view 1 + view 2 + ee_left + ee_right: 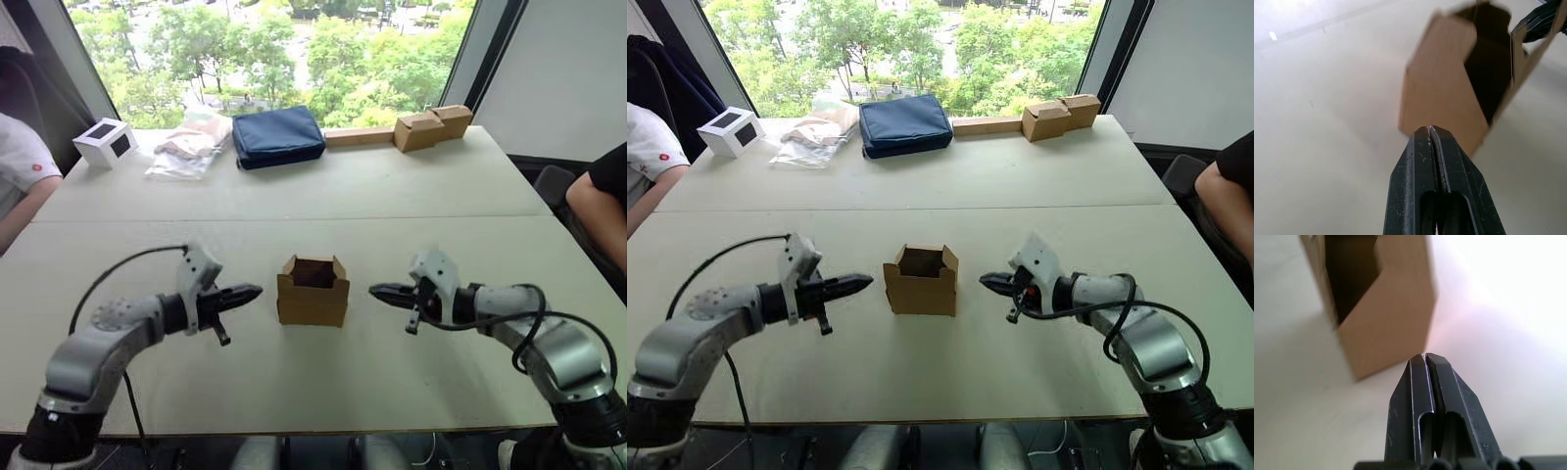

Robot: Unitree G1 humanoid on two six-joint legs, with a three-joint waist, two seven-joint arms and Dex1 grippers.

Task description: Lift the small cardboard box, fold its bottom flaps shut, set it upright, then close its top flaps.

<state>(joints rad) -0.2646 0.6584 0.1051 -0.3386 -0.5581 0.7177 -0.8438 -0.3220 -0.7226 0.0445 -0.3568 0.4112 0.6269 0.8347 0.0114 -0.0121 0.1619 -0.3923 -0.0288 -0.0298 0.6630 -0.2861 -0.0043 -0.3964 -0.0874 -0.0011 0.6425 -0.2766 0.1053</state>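
The small cardboard box (313, 292) stands on the white table (323, 382) between my two arms, its top flaps raised and its dark inside showing. My left gripper (252, 291) is shut and empty, pointing at the box's left side with a small gap to it. My right gripper (376, 290) is also shut and empty, pointing at the right side from slightly further off. The left wrist view has the box (1449, 83) just beyond the closed fingertips (1431, 130); the right wrist view has the box (1386, 303) the same way.
Along the far edge lie a white cube box with a black panel (105, 143), a clear plastic bag (188, 145), a navy pouch (277, 135) and tan cardboard boxes (432, 125). A person's arm (22, 181) is at the left, another person's arm (600, 201) at the right.
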